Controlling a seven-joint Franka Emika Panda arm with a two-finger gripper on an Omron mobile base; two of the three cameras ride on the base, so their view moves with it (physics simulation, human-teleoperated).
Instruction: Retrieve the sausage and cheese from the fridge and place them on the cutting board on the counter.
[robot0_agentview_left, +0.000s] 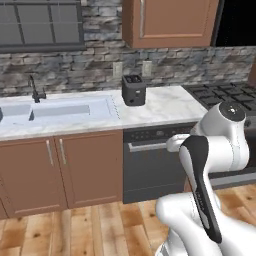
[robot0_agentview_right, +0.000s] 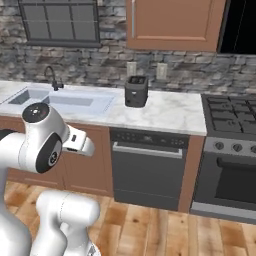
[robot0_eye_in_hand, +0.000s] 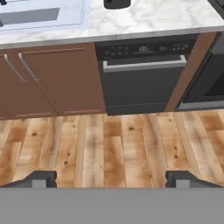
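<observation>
While the gripper (robot0_eye_in_hand: 111, 178) hangs wide open and empty above the wooden floor (robot0_eye_in_hand: 113, 144), no sausage, cheese or fridge is in sight; driving blind risks clipping the dishwasher (robot0_eye_in_hand: 142, 74).

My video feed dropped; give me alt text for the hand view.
The open gripper hangs empty over light wooden floor planks, facing a dark grey dishwasher set under the white marble counter, with brown wooden cabinet doors alongside.

One toaster (robot0_agentview_left: 134, 90) (black) — one sink (robot0_agentview_left: 70, 111)
</observation>
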